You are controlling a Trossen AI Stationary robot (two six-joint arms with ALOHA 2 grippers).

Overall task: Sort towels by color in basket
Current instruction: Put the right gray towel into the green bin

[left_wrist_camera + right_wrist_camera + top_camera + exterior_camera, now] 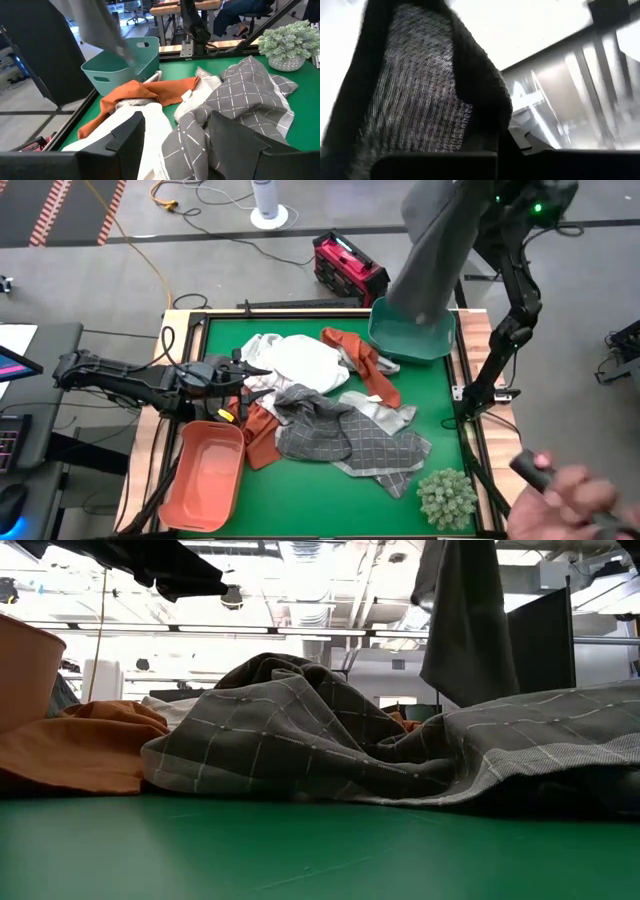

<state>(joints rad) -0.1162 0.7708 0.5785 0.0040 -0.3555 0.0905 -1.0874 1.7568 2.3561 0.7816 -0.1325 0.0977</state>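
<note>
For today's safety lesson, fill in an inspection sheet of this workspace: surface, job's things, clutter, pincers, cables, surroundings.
Surface: green table, wooden edge.
Job's things: plain grey towel hanging over teal basket; grey checked towel, white towel, rust-orange towel heaped mid-table; orange basket at the left corner.
Clutter: spiky green plant ball.
Pincers: right pincer shut on the plain grey towel, raised; left pincer open, at the pile's left edge.
Cables: yellow cord on the floor.
Surroundings: red case; a person's hand near the right corner.
</note>
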